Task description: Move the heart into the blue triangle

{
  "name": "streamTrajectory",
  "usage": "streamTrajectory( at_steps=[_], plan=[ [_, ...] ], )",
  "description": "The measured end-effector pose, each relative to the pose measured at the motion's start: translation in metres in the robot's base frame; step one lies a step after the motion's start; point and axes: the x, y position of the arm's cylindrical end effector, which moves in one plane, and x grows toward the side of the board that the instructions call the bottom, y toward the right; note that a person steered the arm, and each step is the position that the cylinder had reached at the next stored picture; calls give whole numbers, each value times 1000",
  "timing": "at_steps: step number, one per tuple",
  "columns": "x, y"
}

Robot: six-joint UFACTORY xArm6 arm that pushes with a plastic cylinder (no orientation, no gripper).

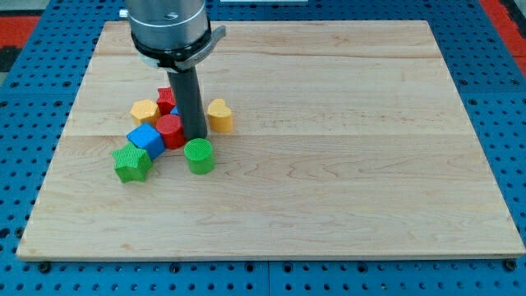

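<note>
Open wooden board (pixel 345 164) toward right edge and near edge. Blocked near left edge: tight cluster of yellow heart (pixel 219 115), red cylinder (pixel 170 130), blue cube (pixel 146 140), green cylinder (pixel 199 155), around my tip (pixel 196 136).

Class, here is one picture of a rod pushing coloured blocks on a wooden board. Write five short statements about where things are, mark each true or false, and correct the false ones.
1. The yellow heart lies on the view's right of the rod. True.
2. The green cylinder sits at the view's top of the cluster. False: it is at the cluster's bottom edge, just below my tip.
3. The green star is the block furthest to the view's left and bottom. True.
4. The blocks are spread across the whole wooden board. False: they are bunched in its left half.
5. The red cylinder stands far from the blue cube. False: they sit side by side.
</note>
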Motion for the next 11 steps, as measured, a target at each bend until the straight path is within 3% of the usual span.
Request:
streamTrajectory(
  at_steps=[1,3,5,7,9,10,11],
  plan=[
    [-4,-14],
    [11,45],
    [-50,121],
    [-14,51],
    [-10,18],
    [-8,38],
    [39,76]
  ],
)
